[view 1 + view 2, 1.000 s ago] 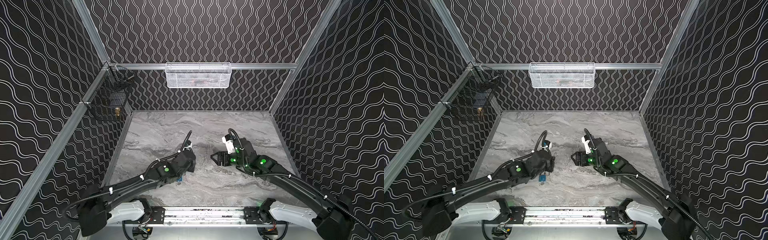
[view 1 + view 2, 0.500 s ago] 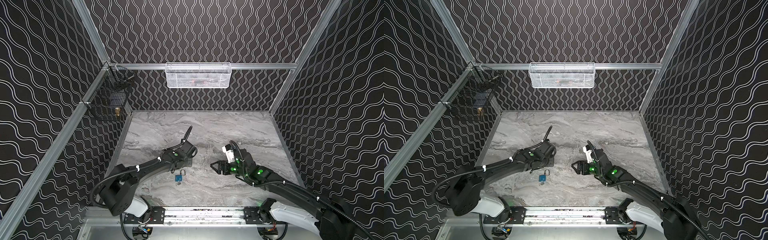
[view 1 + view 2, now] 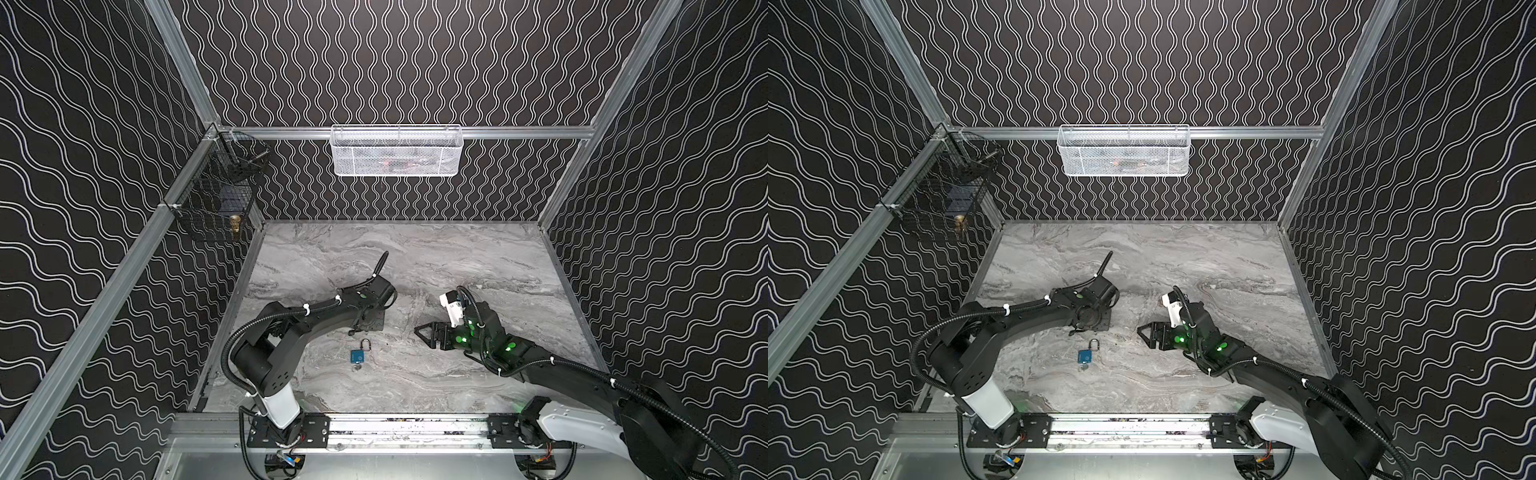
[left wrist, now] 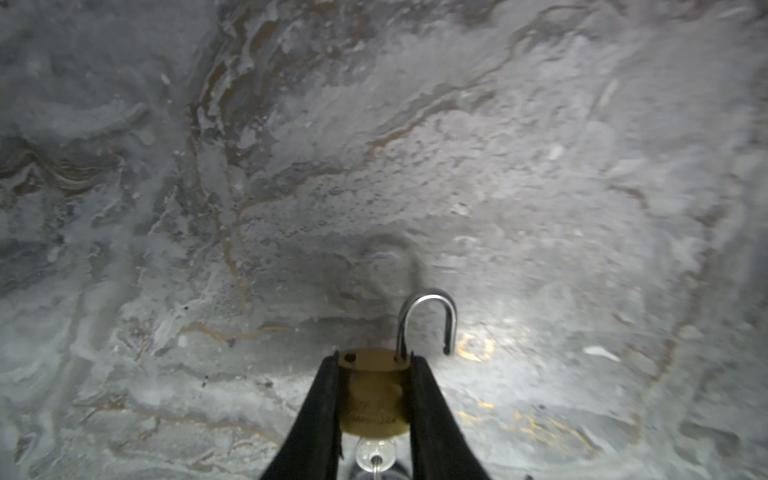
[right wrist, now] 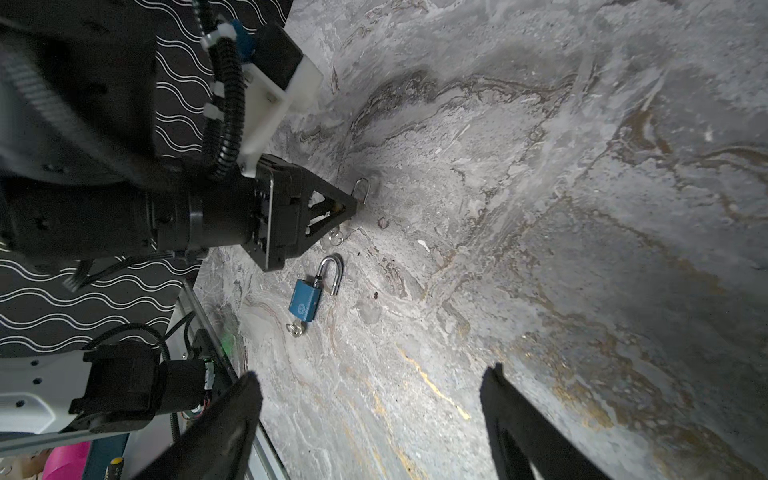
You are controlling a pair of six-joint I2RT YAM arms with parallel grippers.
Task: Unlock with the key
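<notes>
I can read no text here. The brass padlock [image 4: 374, 395] clamped in my left pincer [image 4: 374, 357] has stamped lines on its face, too blurred to read. The blue padlock [image 5: 305, 297] on the bench [image 5: 540, 249] bears only a small round emblem.

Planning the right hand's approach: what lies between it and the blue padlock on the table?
Only bare marble table separates the right hand from the blue padlock; the right wrist view and both top views show it.
</notes>
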